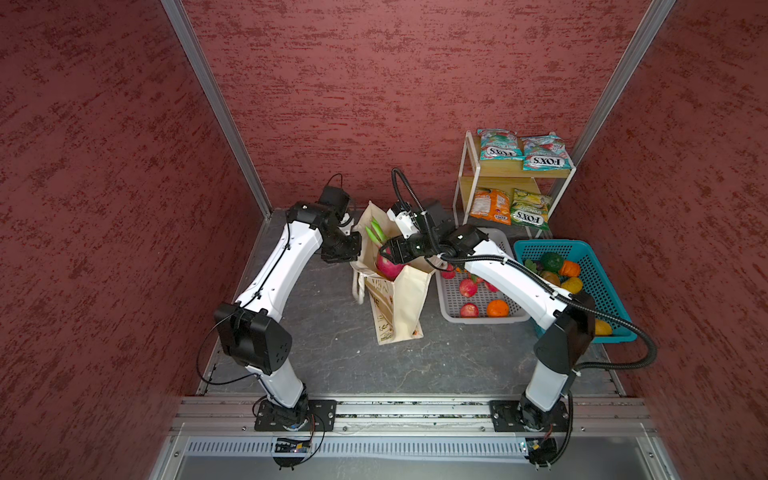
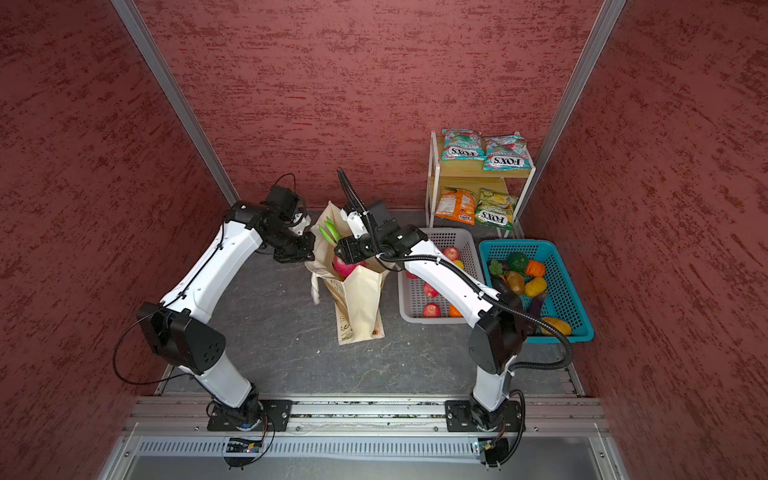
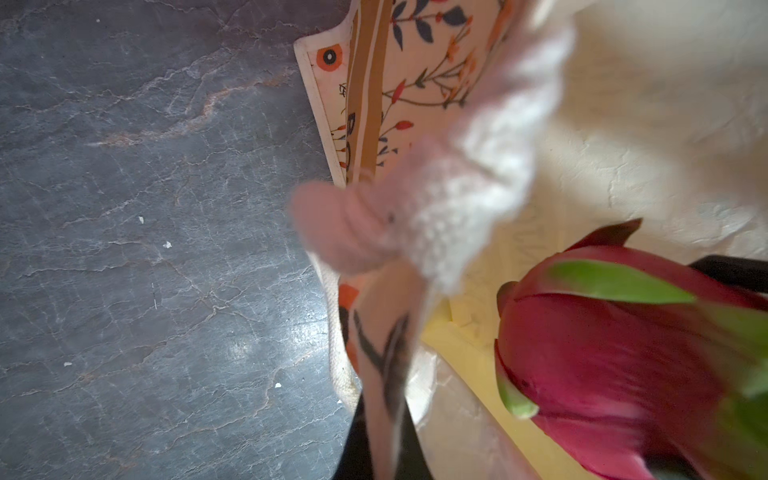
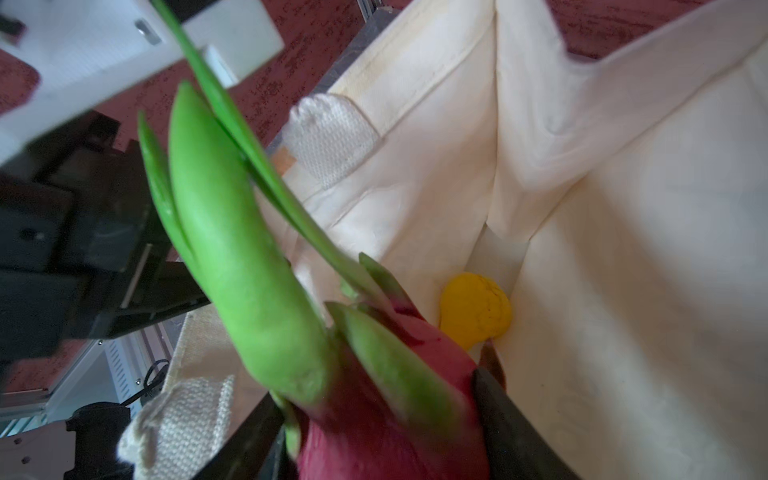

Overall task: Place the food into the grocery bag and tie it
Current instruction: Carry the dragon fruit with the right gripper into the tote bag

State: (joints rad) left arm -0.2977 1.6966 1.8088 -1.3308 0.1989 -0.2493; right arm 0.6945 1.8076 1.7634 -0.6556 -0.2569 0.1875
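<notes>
Centre-left in a top view, your left gripper [image 1: 354, 254] is clamped on the grocery bag [image 1: 405, 303] rim; just right, your right gripper [image 1: 390, 255] clasps the dragon fruit [image 1: 388, 269] in the bag's mouth; a yellow fruit [image 4: 476, 309] lies on its bottom; upper right, two teal packets [image 1: 498, 146] read FOX'S.

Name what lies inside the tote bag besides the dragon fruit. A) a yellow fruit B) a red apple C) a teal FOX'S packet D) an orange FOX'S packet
A: the right wrist view shows a yellow fruit low inside the grocery bag, just beyond the dragon fruit.
</notes>
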